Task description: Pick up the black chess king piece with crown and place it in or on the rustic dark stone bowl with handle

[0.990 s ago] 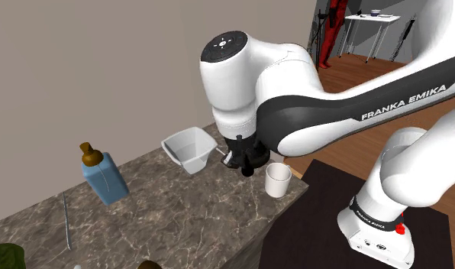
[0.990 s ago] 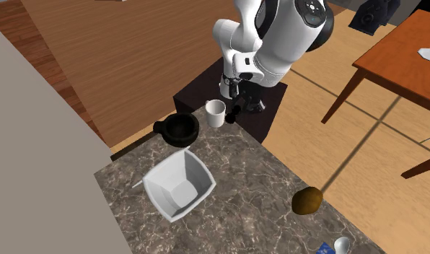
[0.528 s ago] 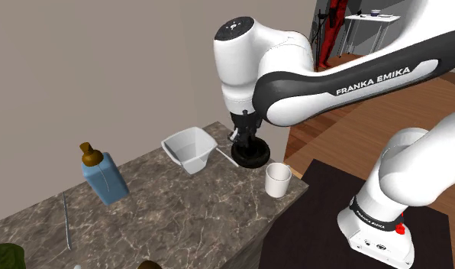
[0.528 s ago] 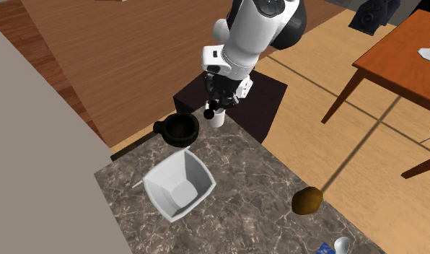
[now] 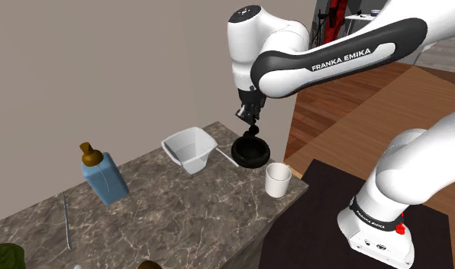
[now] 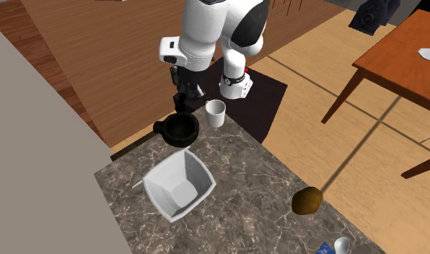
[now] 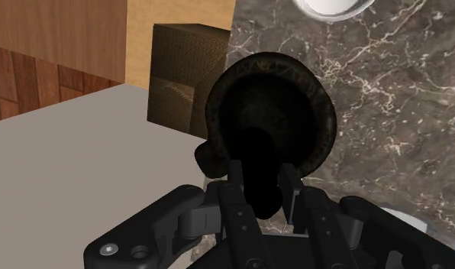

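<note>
Swung up and over since a second ago, from low beside the white cup (image 5: 278, 179) to a spot above the dark stone bowl (image 5: 251, 151), with the white elbow raised higher against the wall. Closest in, through the wrist view: gripper (image 7: 261, 191) closed, fingers (image 7: 288, 182) pinching the black king piece (image 7: 256, 168) between them. Directly beyond the piece, the bowl's dark hollow, with a stubby handle poking out to one side. Hanging close over that hollow; whether clear of the rim or grazing it, cannot tell.

Set on the marble counter (image 5: 180, 214) near its corner, with the cup just beside it on the side toward the black stand (image 5: 317, 218). Farther along the counter, toward the shoulder view's left: a white square basin (image 5: 189, 149) near the bowl, then, well apart, an upright blue bottle (image 5: 104, 179) with a brown cap, close to the grey wall. Toward the second exterior view's lower right, a brown rounded object (image 6: 307, 200) at the counter's edge. Farther off again, over wooden floor, a reddish wooden table (image 6: 397, 50).
</note>
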Controlling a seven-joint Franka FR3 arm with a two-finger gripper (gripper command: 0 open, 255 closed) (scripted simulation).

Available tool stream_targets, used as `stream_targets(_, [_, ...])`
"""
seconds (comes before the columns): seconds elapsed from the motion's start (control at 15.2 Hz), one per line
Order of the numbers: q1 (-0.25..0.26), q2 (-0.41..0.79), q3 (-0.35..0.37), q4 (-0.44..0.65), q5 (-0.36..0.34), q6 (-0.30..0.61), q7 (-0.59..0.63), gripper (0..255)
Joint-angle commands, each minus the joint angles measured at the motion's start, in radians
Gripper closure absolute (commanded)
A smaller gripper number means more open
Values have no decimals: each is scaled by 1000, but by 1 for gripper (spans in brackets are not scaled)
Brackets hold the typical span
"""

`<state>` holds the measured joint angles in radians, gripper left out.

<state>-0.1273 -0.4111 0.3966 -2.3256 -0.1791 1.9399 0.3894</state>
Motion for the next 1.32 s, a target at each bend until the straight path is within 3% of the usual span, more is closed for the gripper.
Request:
stream_targets(0.0, [-23, 16, -32, 11, -20, 15, -43, 255])
stream_targets(0.13, [-44, 35, -60, 26, -38, 28, -79, 255])
stream_targets(1.25, [-60, 122, -35, -131, -94, 256, 16, 255])
